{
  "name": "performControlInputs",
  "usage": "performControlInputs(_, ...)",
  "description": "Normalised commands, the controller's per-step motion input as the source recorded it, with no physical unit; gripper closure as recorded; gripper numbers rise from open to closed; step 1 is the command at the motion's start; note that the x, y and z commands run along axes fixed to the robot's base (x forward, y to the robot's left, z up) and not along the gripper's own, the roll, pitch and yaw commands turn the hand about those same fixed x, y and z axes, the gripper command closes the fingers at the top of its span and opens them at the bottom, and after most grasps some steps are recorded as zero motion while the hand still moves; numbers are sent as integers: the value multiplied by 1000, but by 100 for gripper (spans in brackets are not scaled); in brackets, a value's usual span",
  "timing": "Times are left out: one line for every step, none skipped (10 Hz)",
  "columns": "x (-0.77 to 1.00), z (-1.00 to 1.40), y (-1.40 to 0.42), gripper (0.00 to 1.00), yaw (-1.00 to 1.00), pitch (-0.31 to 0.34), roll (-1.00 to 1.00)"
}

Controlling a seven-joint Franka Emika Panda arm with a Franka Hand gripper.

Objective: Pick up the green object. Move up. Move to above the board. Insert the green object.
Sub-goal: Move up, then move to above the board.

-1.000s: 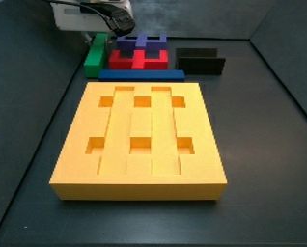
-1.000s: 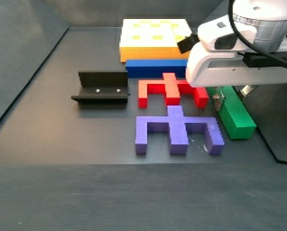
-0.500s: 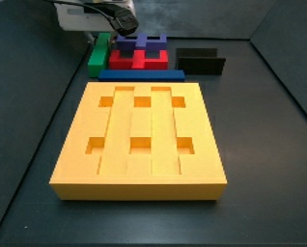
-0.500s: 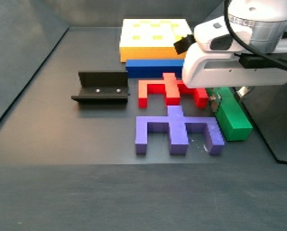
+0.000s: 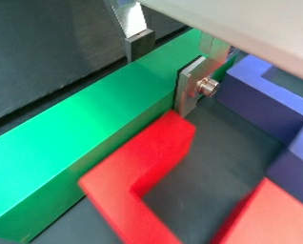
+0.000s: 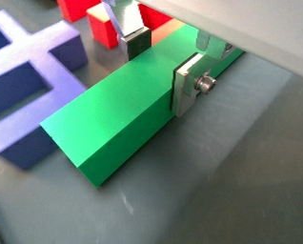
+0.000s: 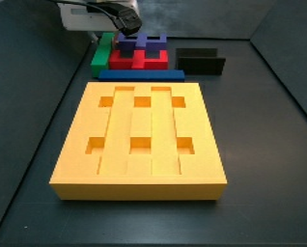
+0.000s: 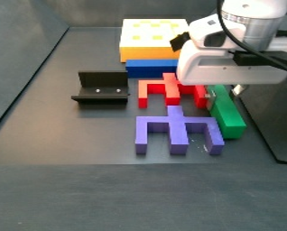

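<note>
The gripper [image 6: 161, 59] has shifted a little at the same height and its fingers [image 6: 190, 81] now stand on both sides of the green object [image 6: 122, 110], which lies on the floor beside the red piece [image 8: 171, 89]. The grasp looks closing, not lifted yet.

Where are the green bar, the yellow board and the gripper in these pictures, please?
green bar [image 6: 116, 114]: a wrist view, top face.
yellow board [image 7: 139, 135]: a side view, top face.
gripper [image 6: 161, 59]: a wrist view, midway between fingertips, astride the bar.

side views opposed, wrist views close on jaws
</note>
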Motion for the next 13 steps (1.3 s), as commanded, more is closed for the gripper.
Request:
performControlInputs(0,833,0,100,0,0,0)
performControlInputs(-70,780,61,100,20,39,4)
performControlInputs(-111,575,56,100,6,73,18)
performControlInputs(-69,320,41,100,-1,54,53)
performControlInputs(0,1400,0,100,0,0,0)
performControlInputs(-14,1400,-6,100,-1,19,-7)
performControlInputs(-50,1400,-6,100,-2,54,14)
performControlInputs(-27,1400,-4,100,5,34,64)
performControlInputs(0,1400,-8,100,6,38,47)
performControlInputs(8,1400,-1,100,4,75,6)
performControlInputs(7,1400,-3,100,-1,75,0)
performControlInputs(0,675,-6,100,2,62,2)
performControlInputs(39,251,1,100,3,51,4)
